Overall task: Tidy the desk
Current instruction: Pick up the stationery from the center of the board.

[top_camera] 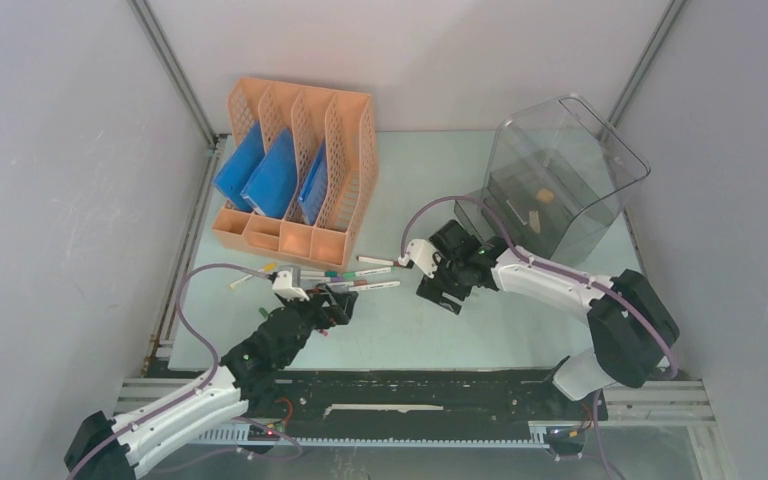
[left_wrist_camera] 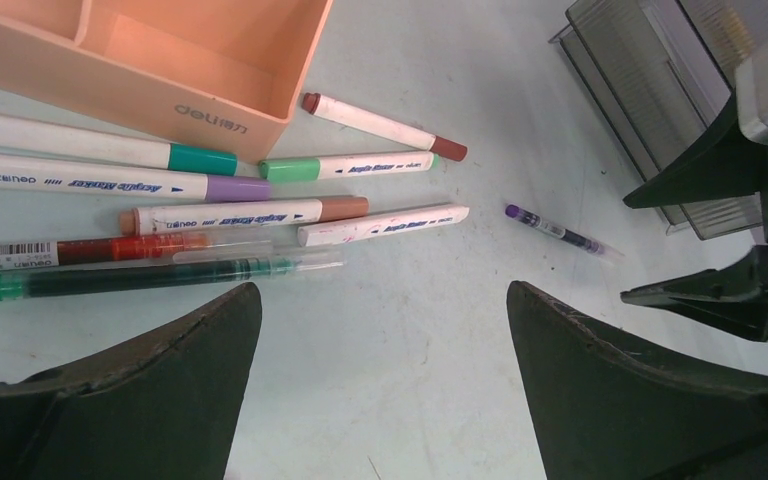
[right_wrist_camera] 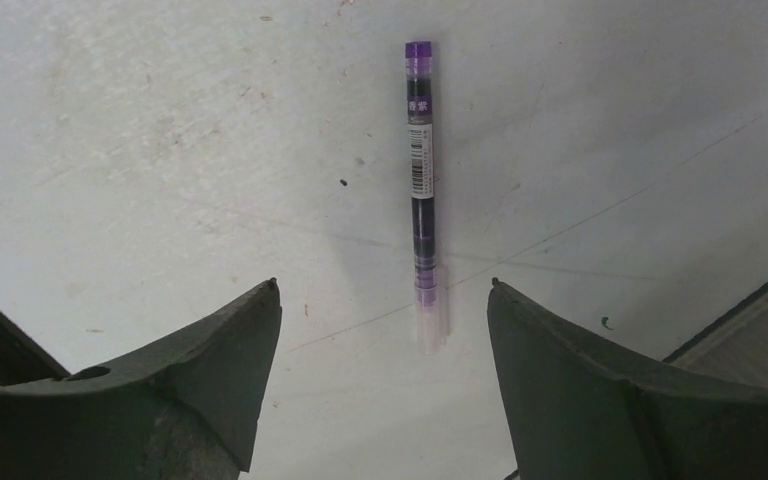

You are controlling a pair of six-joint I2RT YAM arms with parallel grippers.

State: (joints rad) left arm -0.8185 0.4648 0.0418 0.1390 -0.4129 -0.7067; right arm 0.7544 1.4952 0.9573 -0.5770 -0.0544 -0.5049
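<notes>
The desk (top_camera: 520, 320) is a pale mint-green tabletop. Several markers and pens (top_camera: 360, 280) lie scattered in front of the orange file rack (top_camera: 295, 170). My left gripper (top_camera: 335, 305) hovers just below them, open and holding nothing, with a green pen (left_wrist_camera: 150, 273) near its left fingertip. A thin purple pen (right_wrist_camera: 422, 190) lies alone on the desk, and its clear end reaches between the fingertips of my right gripper (right_wrist_camera: 382, 283). That gripper is open, low over the pen, and not touching it. The purple pen (left_wrist_camera: 558, 231) also shows in the left wrist view.
Blue folders (top_camera: 260, 175) stand in the orange rack (left_wrist_camera: 160, 60). A clear plastic drawer box (top_camera: 560, 180) stands at the back right, close behind the right arm. Grey panel walls close in both sides, and a black rail (top_camera: 410, 395) runs along the near edge.
</notes>
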